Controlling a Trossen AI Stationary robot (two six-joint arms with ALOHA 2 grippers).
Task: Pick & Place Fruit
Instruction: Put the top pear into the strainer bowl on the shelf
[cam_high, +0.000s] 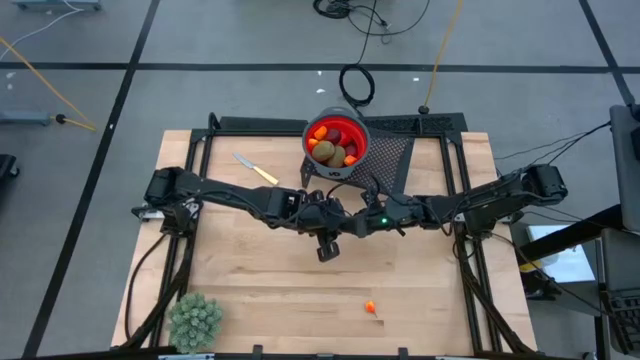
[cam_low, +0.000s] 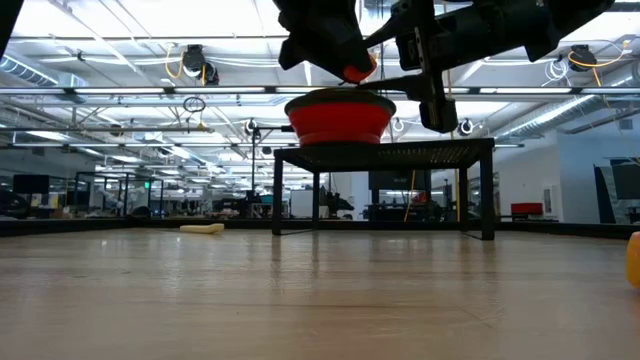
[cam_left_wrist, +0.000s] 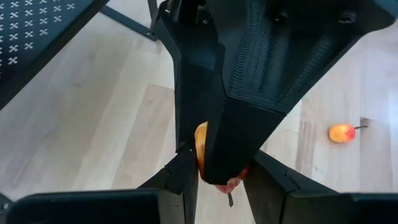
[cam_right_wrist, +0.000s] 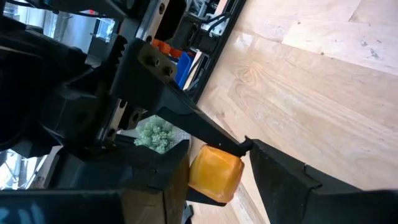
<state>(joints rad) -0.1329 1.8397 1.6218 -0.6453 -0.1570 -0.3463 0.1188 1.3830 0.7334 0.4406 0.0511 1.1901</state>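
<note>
A yellow-orange toy fruit (cam_right_wrist: 214, 174) hangs in the air between my two grippers, which meet over the table's middle, just near of the red bowl (cam_high: 337, 140). My left gripper (cam_left_wrist: 217, 177) is shut on it, and my right gripper (cam_right_wrist: 217, 171) is still part open around it. In the low view the fruit (cam_low: 358, 70) shows high above the table, in front of the bowl (cam_low: 340, 118). The bowl stands on a black mesh stand (cam_high: 395, 150) and holds brown, red and orange fruits. One small orange fruit (cam_high: 370, 307) lies on the table near its near edge. My left gripper pinches the yellow-orange fruit (cam_left_wrist: 200, 149) between its two fingers, lifted clear of the table. The right arm's finger (cam_left_wrist: 236, 143) stands in front and hides most of the fruit. My right gripper has the same fruit's side (cam_right_wrist: 196, 171) against one finger (cam_right_wrist: 161, 180), with the other finger (cam_right_wrist: 280, 180) close at its opposite side. Whether that second finger touches, I cannot tell. The fruit is clear of the table.
A knife with a yellow handle (cam_high: 256, 168) lies left of the bowl. A pale green spiky plant ball (cam_high: 195, 320) sits at the near left corner. The black frame (cam_high: 300, 125) runs along the far edge and both sides. Bare wood lies between the grippers and the near edge.
</note>
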